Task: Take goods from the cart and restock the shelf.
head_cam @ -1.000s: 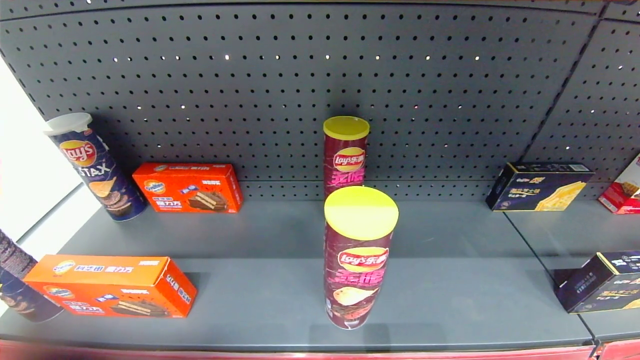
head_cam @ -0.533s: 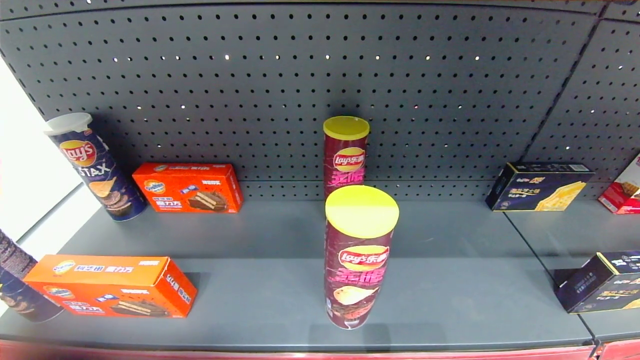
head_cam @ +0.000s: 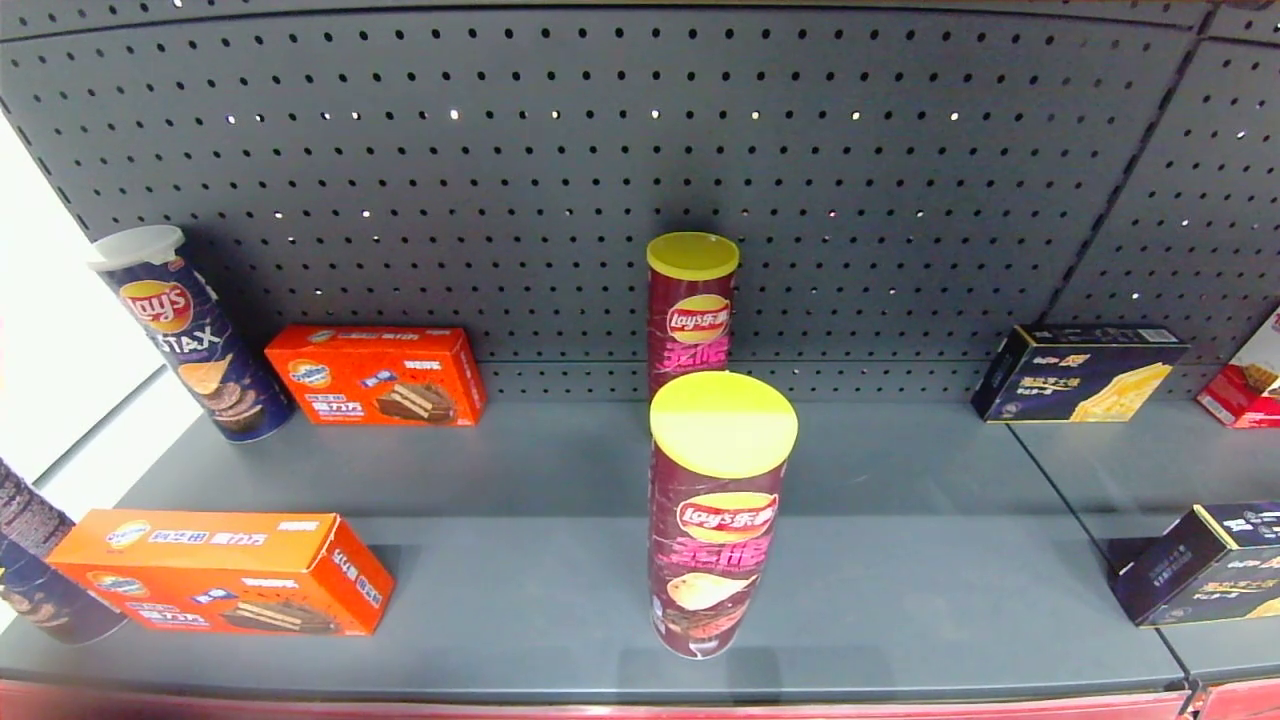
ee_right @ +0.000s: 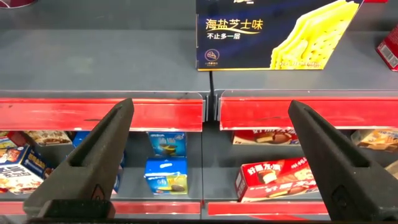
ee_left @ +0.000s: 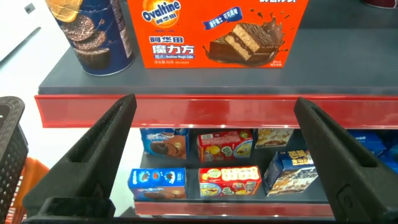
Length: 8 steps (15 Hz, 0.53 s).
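Observation:
On the grey shelf (head_cam: 900,580) two maroon chip cans with yellow lids stand upright in line: one near the front edge (head_cam: 715,515), one at the back (head_cam: 692,310). My left gripper (ee_left: 214,162) is open, held in front of the shelf's red edge (ee_left: 205,112) below an orange wafer box (ee_left: 214,31) and a dark blue can (ee_left: 96,34). My right gripper (ee_right: 214,155) is open too, in front of the red edge (ee_right: 155,112) below a navy cracker box (ee_right: 273,34). Nothing is between either pair of fingers.
The shelf also bears a blue can (head_cam: 190,335) and an orange box (head_cam: 380,375) at the back left, an orange box (head_cam: 225,570) at the front left, and navy boxes (head_cam: 1080,372) (head_cam: 1205,565) at the right. Free room lies either side of the cans. Lower shelves hold small boxes (ee_left: 230,180).

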Tool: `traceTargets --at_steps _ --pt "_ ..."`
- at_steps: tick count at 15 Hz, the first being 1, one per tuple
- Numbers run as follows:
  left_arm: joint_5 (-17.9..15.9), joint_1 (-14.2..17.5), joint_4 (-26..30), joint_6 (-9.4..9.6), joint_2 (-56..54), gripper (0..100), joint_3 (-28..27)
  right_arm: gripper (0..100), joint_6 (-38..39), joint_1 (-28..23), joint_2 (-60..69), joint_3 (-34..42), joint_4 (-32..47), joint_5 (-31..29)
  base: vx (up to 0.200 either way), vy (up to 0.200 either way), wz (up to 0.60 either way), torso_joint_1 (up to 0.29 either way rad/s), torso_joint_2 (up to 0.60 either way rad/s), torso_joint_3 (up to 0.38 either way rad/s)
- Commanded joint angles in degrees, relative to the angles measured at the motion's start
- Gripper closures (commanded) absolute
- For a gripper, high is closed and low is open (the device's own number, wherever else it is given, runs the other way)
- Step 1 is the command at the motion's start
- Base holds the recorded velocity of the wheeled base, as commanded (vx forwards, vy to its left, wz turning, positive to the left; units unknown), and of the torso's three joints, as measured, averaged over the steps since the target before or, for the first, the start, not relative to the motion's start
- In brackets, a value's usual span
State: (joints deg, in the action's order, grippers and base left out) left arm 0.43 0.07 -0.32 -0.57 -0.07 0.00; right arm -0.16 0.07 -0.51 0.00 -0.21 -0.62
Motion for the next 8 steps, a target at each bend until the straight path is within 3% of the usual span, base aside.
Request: traceTargets --at_steps 1,8 --pt "0.01 0.01 -0.03 -0.04 0.07 0 0.0 0 -0.19 0.01 -0.1 0.0 -0.06 0.01 0.0 0.0 0.0 0.0 0.0 0.0" --pt "0.01 0.01 -0.03 -0.04 0.07 0 0.0 0 -0.02 0.01 -0.1 0.0 0.03 -0.43 0.0 0.0 0.0 0.0 0.0 0.0"
